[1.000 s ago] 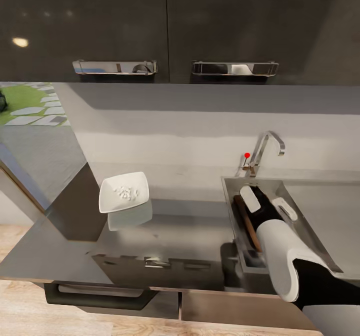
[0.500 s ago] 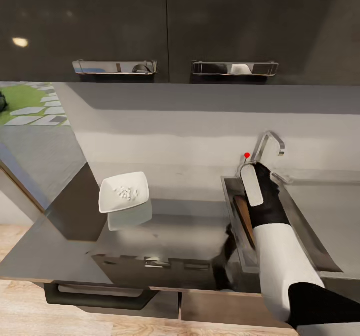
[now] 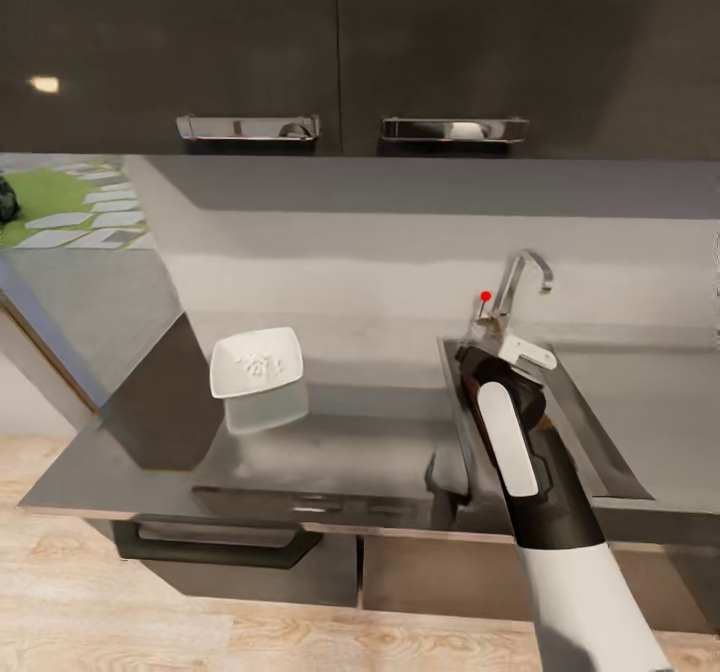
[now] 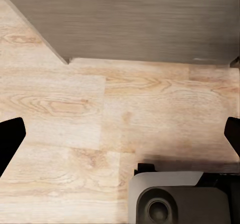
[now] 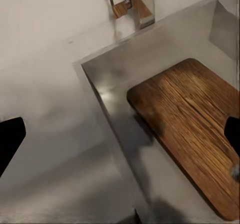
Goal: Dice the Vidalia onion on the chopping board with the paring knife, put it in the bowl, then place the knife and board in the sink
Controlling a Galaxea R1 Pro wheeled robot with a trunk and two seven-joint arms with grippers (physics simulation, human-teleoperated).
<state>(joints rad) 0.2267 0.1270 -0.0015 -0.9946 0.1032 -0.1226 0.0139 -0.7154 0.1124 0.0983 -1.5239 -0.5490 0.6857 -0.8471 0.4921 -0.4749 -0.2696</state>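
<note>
Brown wooden chopping board (image 5: 192, 134) lies inside the stainless steel sink (image 5: 107, 81), right gripper (image 5: 120, 134) above it, jaws released. White squarish bowl (image 3: 256, 362) of diced onion (image 3: 254, 364) sits on the grey countertop (image 3: 330, 432). Left gripper (image 4: 120, 134) hangs spread over wood-plank floor (image 4: 75, 109).

So the grey countertop (image 3: 330, 442) is running along under the dark upper cabinets, shiny enough that it's reflecting stuff. The white bowl (image 3: 256, 362) is sitting on it toward the left side, with tiny white diced bits (image 3: 254, 363) lying inside. The steel sink (image 3: 455, 402) is sitting sunk into the slab on the right, well apart from the bowl, and the wooden chopping board (image 5: 192, 129) is lying down in the basin.
</note>
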